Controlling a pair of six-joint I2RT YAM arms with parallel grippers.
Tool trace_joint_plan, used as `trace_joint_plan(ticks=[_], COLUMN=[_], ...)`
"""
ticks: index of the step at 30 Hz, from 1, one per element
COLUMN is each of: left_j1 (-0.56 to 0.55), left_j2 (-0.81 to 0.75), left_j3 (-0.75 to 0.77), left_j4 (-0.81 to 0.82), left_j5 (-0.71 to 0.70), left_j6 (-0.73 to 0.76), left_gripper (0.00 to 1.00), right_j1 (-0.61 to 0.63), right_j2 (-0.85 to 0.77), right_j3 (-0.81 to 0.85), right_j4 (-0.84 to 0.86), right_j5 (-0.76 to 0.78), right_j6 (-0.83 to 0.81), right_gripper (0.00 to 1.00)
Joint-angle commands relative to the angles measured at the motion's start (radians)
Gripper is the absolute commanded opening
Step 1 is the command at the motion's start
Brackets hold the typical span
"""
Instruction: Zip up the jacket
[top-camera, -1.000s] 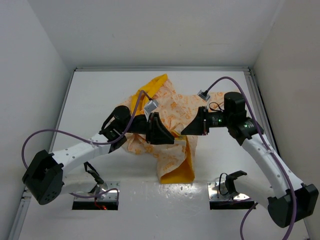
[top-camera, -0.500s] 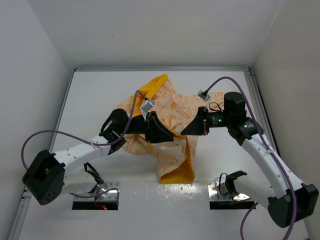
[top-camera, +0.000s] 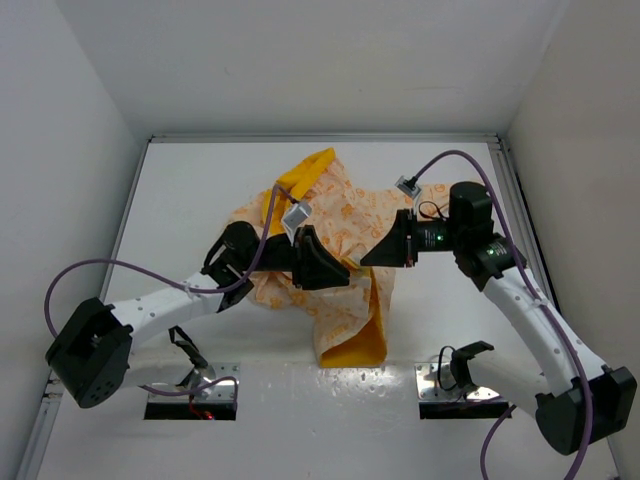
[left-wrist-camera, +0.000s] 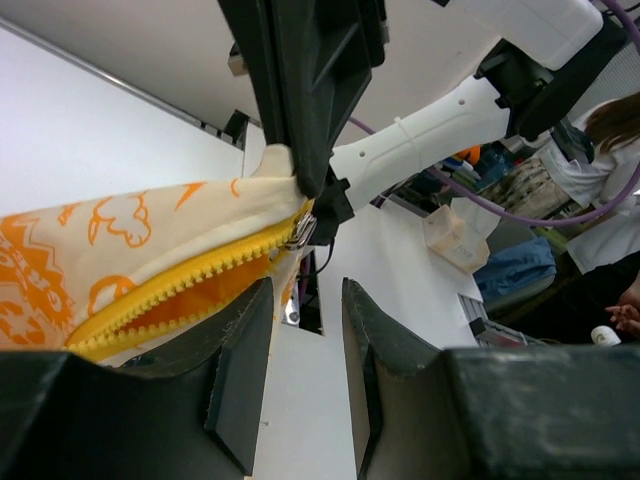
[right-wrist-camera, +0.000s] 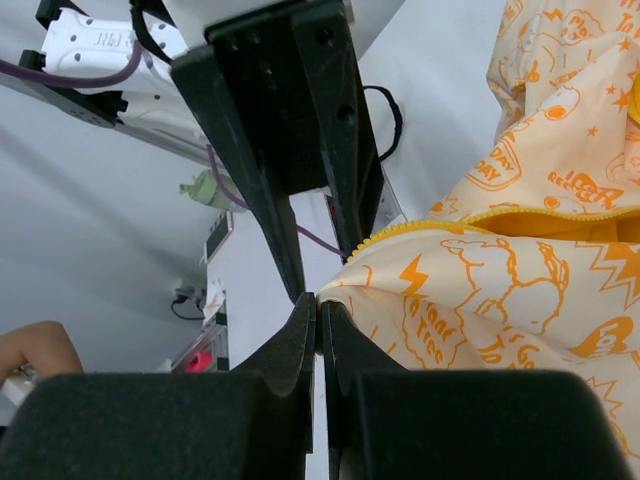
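Note:
The cream jacket (top-camera: 340, 215) with orange print lies bunched mid-table, its yellow lining (top-camera: 356, 345) showing at the near end. My right gripper (right-wrist-camera: 319, 305) is shut on a corner of the jacket's (right-wrist-camera: 470, 290) front edge and holds it up off the table. My left gripper (left-wrist-camera: 305, 295) faces it from the left, open, with only bare table between its fingers. The yellow zipper (left-wrist-camera: 180, 290) runs to the left of those fingers, and its metal slider (left-wrist-camera: 301, 232) hangs just above the left fingertip. In the top view the left gripper (top-camera: 338, 270) and right gripper (top-camera: 366, 263) almost meet.
White walls close the table in on the left, back and right. Two metal base plates (top-camera: 192, 392) (top-camera: 450, 385) sit at the near edge, a black bracket (top-camera: 462, 362) standing on the right one. Purple cables loop off both arms.
The left arm has shifted slightly and its jaws have widened a little. The right gripper keeps its hold on the jacket corner and has not moved.

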Motion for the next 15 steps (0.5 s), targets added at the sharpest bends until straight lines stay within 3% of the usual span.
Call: trace_joint_plan(ticks=[1, 7, 15], left_j1=[-0.018, -0.018, 0.028], left_j2=[0.008, 0.008, -0.001], left_j3=[-0.024, -0.033, 0.000], left_j4=[0.054, 0.066, 0.135], left_j5=[-0.008, -0.074, -0.037], left_j6=[0.015, 0.035, 0.024], left_gripper=[0.39, 0.42, 0.45], right_j1=[0.005, 0.008, 0.008], right_j2=[0.002, 0.014, 0.014], right_j3=[0.014, 0.016, 0.013], right_j4=[0.081, 0.112, 0.086], right_j5=[-0.030, -0.047, -0.060], right_j6=[0.030, 0.071, 0.054], right_gripper=[0.00, 0.00, 0.00])
